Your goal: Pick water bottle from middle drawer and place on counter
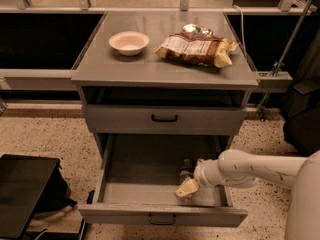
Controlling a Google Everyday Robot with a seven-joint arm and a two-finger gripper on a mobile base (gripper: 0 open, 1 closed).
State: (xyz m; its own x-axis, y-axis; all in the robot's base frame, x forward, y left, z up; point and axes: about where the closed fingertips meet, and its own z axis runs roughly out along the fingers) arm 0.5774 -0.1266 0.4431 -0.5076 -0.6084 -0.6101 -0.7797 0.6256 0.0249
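Upper left on the counter [150, 70] sits a white bowl [129, 42], with a snack bag [195, 50] to its right. Below, the open middle drawer [120, 215] holds the water bottle [185, 170] at right of centre. The gripper [187, 188] is low beside it; I cannot tell its grip.
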